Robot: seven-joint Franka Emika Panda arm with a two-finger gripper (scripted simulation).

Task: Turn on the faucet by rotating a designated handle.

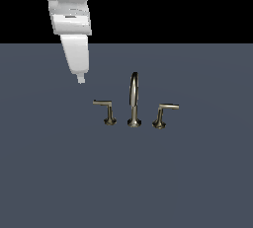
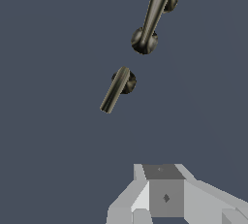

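Observation:
The faucet is a small brushed-metal three-piece set on the flat grey surface. Its tall arched spout (image 1: pixel 133 96) stands in the middle. The designated handle (image 1: pixel 107 110) stands on the exterior view's left of the spout, its thin bar pointing left. The mirror-image handle (image 1: pixel 161 114) stands on the right. My gripper (image 1: pixel 81 78) hangs above and to the left of the designated handle, apart from it, fingers together and empty. In the wrist view the designated handle (image 2: pixel 116 89) lies ahead of my gripper (image 2: pixel 162 172), with the spout (image 2: pixel 156 12) beyond it.
The grey surface (image 1: pixel 59 172) stretches flat around the faucet, with a black background beyond its far edge. The other handle's foot (image 2: pixel 171 1) peeks out from behind the spout in the wrist view.

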